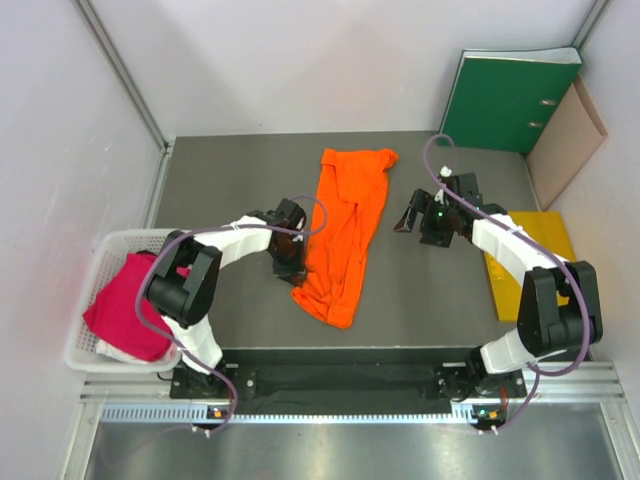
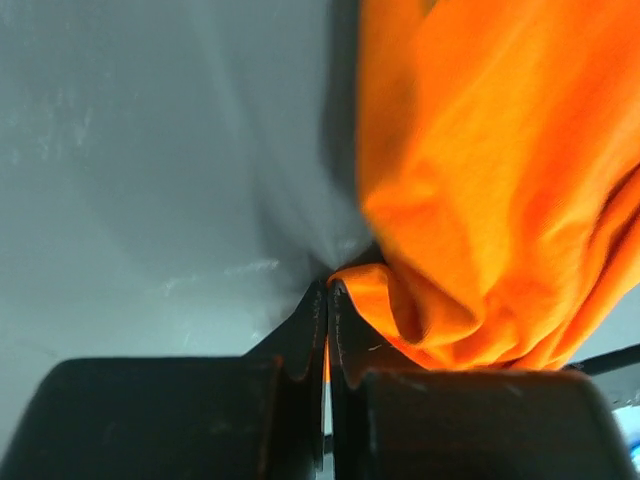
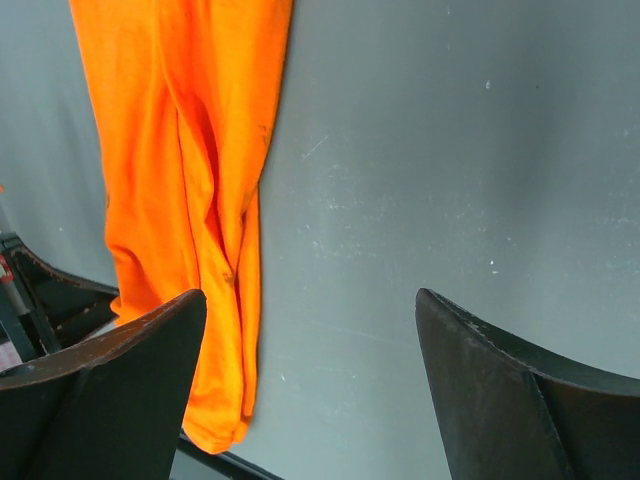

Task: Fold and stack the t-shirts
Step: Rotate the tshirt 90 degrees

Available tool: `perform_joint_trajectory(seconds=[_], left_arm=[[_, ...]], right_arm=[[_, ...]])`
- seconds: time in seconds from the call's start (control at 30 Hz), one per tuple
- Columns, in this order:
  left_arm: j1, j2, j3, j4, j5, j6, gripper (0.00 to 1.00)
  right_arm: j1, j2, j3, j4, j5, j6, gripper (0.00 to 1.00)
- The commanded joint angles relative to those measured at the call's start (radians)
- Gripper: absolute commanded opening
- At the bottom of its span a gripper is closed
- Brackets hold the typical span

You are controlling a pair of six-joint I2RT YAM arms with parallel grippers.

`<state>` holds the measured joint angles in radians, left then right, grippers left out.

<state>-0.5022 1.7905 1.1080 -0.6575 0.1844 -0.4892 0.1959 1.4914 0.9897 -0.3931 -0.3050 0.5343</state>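
The pink shirt (image 1: 125, 305) is bundled in the basket (image 1: 78, 335) at the near left. The left gripper (image 2: 328, 285) is pinched shut on the near left edge of the orange shirt (image 1: 345, 235), which is laid as a long strip on the table (image 1: 235, 180). Slightly farther off, the right gripper (image 3: 310, 300) is held wide and empty beside that shirt.

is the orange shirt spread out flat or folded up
Folded lengthwise: the orange t-shirt lies as a long narrow strip, one edge pinched by the left gripper.
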Motion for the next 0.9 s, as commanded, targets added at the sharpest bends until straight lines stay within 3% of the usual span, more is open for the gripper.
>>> perform_joint_trajectory(seconds=[0.0,0.3,0.47,0.7,0.77,0.8,0.83,0.87], left_arm=[[0.011,-0.08,-0.071,-0.083,0.029,-0.005,0.0],[0.014,-0.195,-0.089,-0.293,0.159,0.012,0.0],[0.013,-0.161,-0.114,-0.283,0.237,0.02,0.0],[0.008,-0.088,-0.143,-0.289,0.314,0.038,0.0],[0.008,-0.105,-0.145,-0.323,0.285,0.046,0.26],[0.008,-0.138,-0.136,-0.338,0.265,0.047,0.46],[0.01,-0.16,-0.126,-0.356,0.207,0.044,0.79],[0.008,-0.186,-0.111,-0.401,0.176,0.04,0.93]], right_arm=[[0.007,-0.003,0.027,0.01,-0.005,0.001,0.85],[0.008,0.167,0.093,0.079,-0.025,-0.003,0.85],[0.011,0.274,0.191,0.073,-0.051,-0.011,0.85],[0.011,0.299,0.227,0.046,-0.068,-0.033,0.85],[0.011,0.297,0.224,0.033,-0.066,-0.045,0.85],[0.011,0.296,0.221,0.031,-0.065,-0.046,0.85],[0.011,0.296,0.219,0.027,-0.065,-0.054,0.85],[0.011,0.291,0.213,0.025,-0.066,-0.056,0.85]])
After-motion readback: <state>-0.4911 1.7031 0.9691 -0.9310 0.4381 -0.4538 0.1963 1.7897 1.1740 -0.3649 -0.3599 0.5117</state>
